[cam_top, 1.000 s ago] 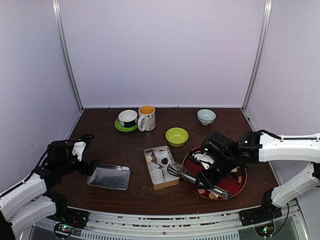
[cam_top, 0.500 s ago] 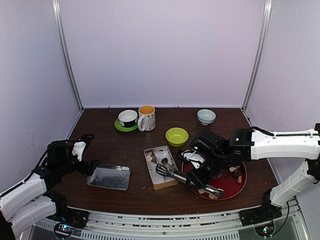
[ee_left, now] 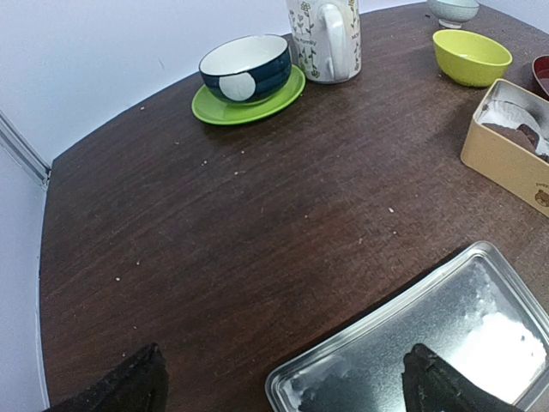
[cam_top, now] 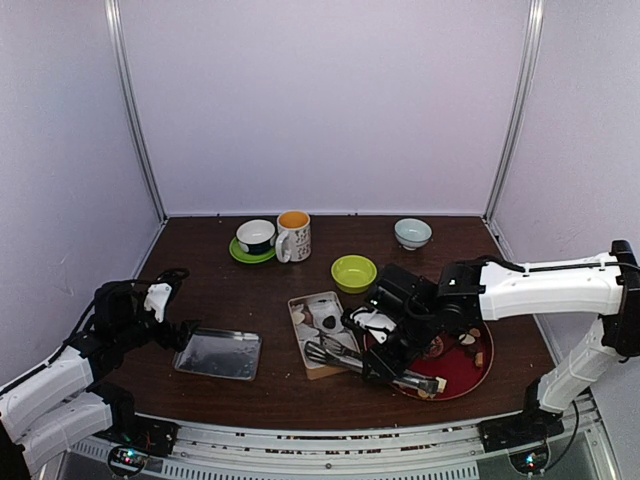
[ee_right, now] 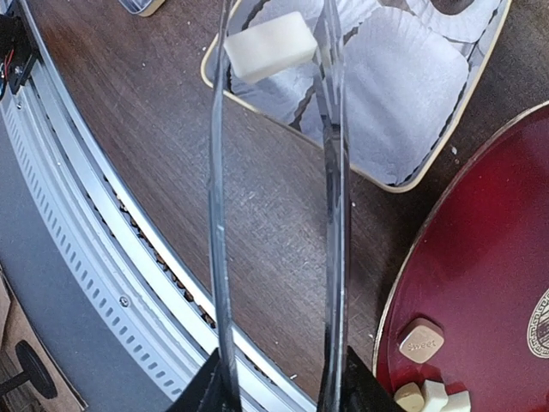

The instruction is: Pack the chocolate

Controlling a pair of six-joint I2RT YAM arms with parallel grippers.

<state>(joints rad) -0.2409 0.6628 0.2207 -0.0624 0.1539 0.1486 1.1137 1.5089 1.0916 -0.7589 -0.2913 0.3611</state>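
Here, tan chocolate (ee_right: 420, 341) stamped "Sweet", red tray (ee_right: 489, 240), tongs (ee_right: 331, 172) gripping white piece (ee_right: 270, 47)

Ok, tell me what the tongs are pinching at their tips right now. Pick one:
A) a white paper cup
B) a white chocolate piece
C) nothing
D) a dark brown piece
B: in the right wrist view a white chocolate piece sits clamped between the tips of the tongs, held above the white paper cups.
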